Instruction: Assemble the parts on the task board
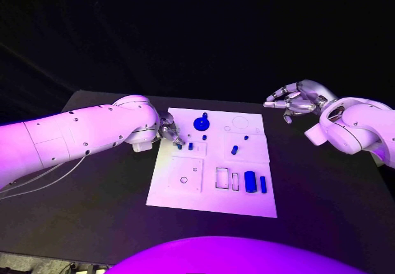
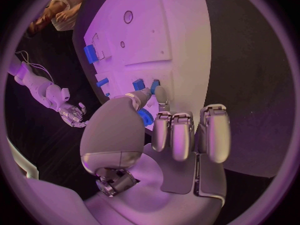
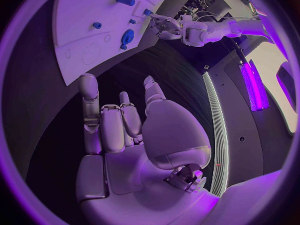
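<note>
The white task board (image 1: 214,165) lies in the middle of the black table. My left hand (image 1: 170,132) hovers at its left edge. Thumb and one finger meet beside two small blue pegs (image 1: 180,146) that stand in the board; the other fingers (image 2: 181,135) are curled in. The left wrist view shows the fingertips at one peg (image 2: 154,85), and I cannot tell whether they pinch it. A round blue part (image 1: 201,123) sits just behind the hand. My right hand (image 1: 294,101) hangs off the board's far right corner, fingers apart, holding nothing.
More blue parts sit on the board: a short piece (image 1: 234,150) near the middle and two cylinders lying (image 1: 250,181) at the front right beside rectangular slots (image 1: 223,177). A round recess (image 1: 240,121) lies at the back right. Bare black table (image 1: 329,194) surrounds the board.
</note>
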You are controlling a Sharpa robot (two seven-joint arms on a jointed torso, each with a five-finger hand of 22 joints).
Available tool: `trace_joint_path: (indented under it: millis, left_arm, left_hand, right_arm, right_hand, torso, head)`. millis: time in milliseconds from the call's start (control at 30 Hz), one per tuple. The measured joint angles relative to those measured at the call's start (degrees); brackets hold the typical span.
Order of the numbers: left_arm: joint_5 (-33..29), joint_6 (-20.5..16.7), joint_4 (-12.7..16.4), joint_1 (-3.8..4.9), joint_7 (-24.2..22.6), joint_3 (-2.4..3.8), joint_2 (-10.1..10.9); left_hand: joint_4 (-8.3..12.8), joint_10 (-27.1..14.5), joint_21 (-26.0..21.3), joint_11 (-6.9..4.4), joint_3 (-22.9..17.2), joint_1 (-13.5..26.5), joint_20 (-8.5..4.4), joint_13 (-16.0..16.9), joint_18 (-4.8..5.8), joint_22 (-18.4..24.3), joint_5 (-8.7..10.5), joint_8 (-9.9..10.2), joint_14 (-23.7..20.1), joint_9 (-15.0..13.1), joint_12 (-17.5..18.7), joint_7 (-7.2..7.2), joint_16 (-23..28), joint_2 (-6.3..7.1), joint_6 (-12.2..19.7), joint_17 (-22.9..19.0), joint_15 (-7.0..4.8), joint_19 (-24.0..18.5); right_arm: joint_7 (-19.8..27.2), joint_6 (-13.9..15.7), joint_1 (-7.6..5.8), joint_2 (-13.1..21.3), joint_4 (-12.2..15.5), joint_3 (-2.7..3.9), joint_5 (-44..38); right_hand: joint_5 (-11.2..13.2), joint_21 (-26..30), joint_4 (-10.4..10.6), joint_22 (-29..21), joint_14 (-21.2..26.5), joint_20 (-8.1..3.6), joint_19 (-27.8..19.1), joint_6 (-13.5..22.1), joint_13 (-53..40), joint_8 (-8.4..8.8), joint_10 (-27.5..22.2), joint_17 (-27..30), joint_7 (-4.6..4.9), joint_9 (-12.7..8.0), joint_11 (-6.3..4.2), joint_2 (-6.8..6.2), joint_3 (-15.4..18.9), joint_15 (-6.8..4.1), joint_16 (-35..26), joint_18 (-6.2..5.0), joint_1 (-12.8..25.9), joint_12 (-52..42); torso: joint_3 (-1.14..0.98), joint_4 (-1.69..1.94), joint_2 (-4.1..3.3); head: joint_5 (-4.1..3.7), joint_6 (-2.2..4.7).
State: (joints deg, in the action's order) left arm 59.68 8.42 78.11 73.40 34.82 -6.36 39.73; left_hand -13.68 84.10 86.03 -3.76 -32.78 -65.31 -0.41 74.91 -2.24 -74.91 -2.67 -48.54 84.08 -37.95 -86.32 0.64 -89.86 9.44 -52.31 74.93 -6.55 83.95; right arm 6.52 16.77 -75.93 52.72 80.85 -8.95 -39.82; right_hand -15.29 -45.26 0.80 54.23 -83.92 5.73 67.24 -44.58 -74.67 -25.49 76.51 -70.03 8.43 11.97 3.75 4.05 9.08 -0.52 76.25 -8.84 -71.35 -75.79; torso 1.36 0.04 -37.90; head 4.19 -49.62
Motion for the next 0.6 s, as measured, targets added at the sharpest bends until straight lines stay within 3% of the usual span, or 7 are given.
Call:
trace_joint_path:
  millis: [333, 600]
  left_arm:
    - [0.0, -0.1, -0.1, -0.02, 0.4, -0.01, 0.0]
    - [0.0, -0.2, -0.2, -0.02, 0.7, -0.01, 0.0]
  left_hand:
    - [-2.6, 0.0, 0.2, 0.0, 4.3, 1.3, 0.0, 0.0, 0.0, 0.0, -0.16, -0.2, 0.0, -0.4, 0.0, 0.11, 0.0, 0.05, -0.5, 0.0, 0.0, 0.0]
    - [-2.8, 0.0, 0.2, 0.0, 6.4, 2.2, 0.0, 0.0, 0.0, 0.0, -0.16, -0.2, 0.0, -0.6, 0.0, 0.1, 0.0, -0.38, -0.5, 0.0, 0.0, 0.0]
  right_arm:
    - [0.0, 0.0, 0.0, 0.0, 0.0, 0.0, 0.0]
    - [0.1, 0.0, 0.0, 0.0, 0.0, 0.0, 0.0]
  right_hand:
    - [0.0, 0.0, 0.0, -0.1, 0.0, 0.0, 0.0, 0.2, 0.1, 0.0, 0.0, 0.1, 0.17, 0.0, 0.0, 0.0, 0.0, 0.0, 0.0, 0.0, 0.0, 0.0]
    - [0.0, 0.0, 0.0, -0.1, 0.0, 0.0, 0.0, 0.2, 0.0, 0.0, 0.0, 0.1, 0.17, 0.0, 0.0, 0.0, 0.0, 0.0, 0.0, 0.0, 0.0, 0.0]
  torso:
    - [0.0, -0.02, 0.0]
    - [0.0, -0.03, -0.01]
  head:
    - [0.07, 0.03]
    - [0.04, 0.04]
